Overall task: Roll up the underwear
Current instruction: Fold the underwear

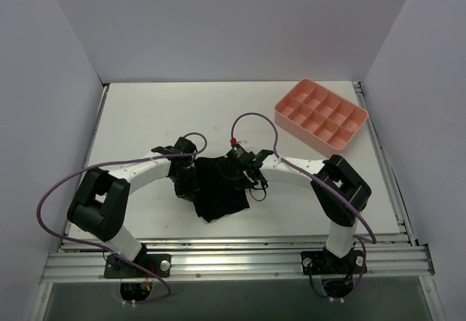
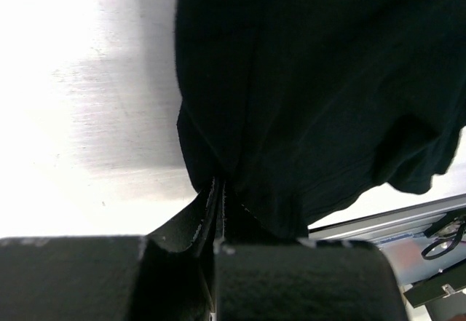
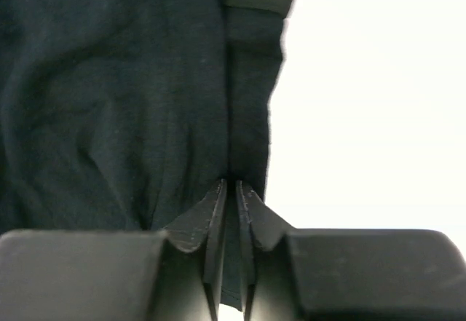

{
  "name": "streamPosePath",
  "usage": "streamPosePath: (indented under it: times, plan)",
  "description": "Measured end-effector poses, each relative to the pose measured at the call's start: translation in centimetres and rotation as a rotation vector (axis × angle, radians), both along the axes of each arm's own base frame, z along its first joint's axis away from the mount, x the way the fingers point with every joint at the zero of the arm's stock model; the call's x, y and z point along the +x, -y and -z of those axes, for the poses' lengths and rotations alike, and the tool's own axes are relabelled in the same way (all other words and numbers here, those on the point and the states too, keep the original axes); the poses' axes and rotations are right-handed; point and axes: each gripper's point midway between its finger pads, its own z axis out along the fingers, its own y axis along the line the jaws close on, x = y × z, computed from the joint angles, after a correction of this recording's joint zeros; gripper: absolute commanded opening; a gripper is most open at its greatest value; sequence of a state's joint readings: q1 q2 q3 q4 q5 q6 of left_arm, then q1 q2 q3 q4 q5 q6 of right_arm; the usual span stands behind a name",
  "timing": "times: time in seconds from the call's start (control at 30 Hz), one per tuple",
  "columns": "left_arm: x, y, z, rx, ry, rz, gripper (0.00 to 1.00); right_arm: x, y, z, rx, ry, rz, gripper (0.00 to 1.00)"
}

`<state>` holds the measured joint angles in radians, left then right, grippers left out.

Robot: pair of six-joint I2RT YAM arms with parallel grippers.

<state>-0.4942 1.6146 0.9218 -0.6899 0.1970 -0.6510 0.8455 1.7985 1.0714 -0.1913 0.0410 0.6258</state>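
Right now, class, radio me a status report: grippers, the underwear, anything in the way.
Left gripper shut on underwear edge. Right gripper shut on opposite edge. Pink tray far right, apart.

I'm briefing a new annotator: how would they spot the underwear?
On the white tabletop, look near the front middle. The matte black fabric garment sits crumpled there, pinched by the left end effector and right end effector; unlike those hard black parts, it is soft and creased.

Edges of underwear (image 2: 313,81) visible in both wrist views
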Motion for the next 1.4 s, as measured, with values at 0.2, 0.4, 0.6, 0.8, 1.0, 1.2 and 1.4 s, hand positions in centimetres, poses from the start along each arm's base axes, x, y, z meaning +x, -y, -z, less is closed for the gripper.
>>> streamPosePath:
  times: [0.2,0.4,0.6,0.8,1.0,1.2,1.4]
  plan:
    - [0.1,-0.1,-0.1,0.005,0.002,-0.021,0.02,0.2,-0.2,-1.5,0.012,-0.001,-0.017,0.2]
    - [0.1,0.0,-0.1,0.004,0.001,-0.029,0.02,-1.9,-2.4,-3.5,0.082,-0.002,-0.061,0.28]
    - [0.1,0.0,-0.1,0.004,0.001,-0.028,0.02,-3.9,-3.8,-3.0,0.086,-0.029,-0.098,0.28]
    - [0.1,-0.1,-0.1,0.006,0.001,-0.028,0.02,-3.8,-3.2,-1.8,0.046,-0.034,-0.078,0.25]
    - [0.2,-0.2,-0.1,0.006,0.001,-0.033,0.02,-3.7,-2.4,-1.4,0.01,-0.024,-0.062,0.0]
    - [0.3,-0.3,-0.1,0.007,0.002,-0.033,0.02,-3.7,-1.5,-1.0,-0.025,-0.019,-0.041,0.0]
    - [0.3,-0.6,-0.1,0.01,0.0,-0.038,0.02,-4.3,0.0,-0.6,-0.056,-0.026,-0.019,0.0]
